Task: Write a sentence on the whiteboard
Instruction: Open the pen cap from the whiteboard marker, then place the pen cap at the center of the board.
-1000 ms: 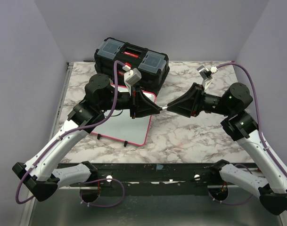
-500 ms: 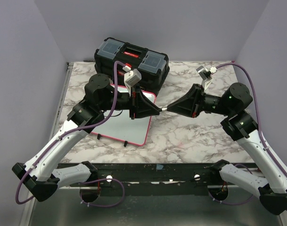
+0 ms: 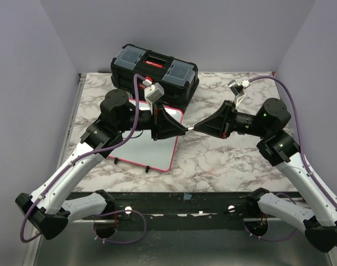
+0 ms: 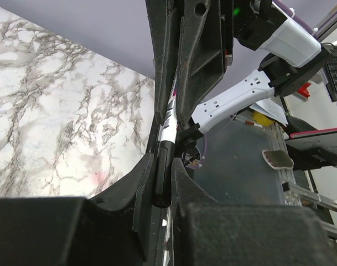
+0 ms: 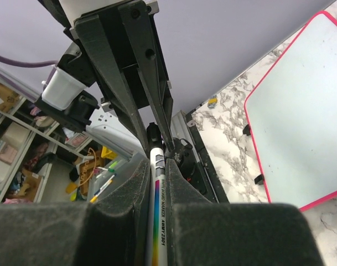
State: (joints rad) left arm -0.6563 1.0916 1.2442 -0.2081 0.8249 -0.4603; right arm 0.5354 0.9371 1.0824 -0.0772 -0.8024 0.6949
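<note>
The whiteboard (image 3: pixel 146 147) lies flat on the marble table under my left arm, its red rim showing; its surface is blank and no sentence shows on it. It also shows in the right wrist view (image 5: pixel 301 111). A white marker (image 3: pixel 190 128) hangs in the air between both grippers. My left gripper (image 3: pixel 183 128) is shut on the marker's black cap (image 4: pixel 162 172). My right gripper (image 3: pixel 198 128) is shut on the marker's white body (image 5: pixel 159 194). The two grippers face each other tip to tip above the board's right edge.
A black toolbox (image 3: pixel 154 66) with a red latch stands at the back of the table, just behind the whiteboard. Marble tabletop (image 3: pixel 223 160) lies to the right of the board. Purple walls close in the back and sides.
My right arm has shifted slightly left toward the left gripper. The right gripper has closed on the marker and the left one stays shut on it; the left arm has barely moved.
</note>
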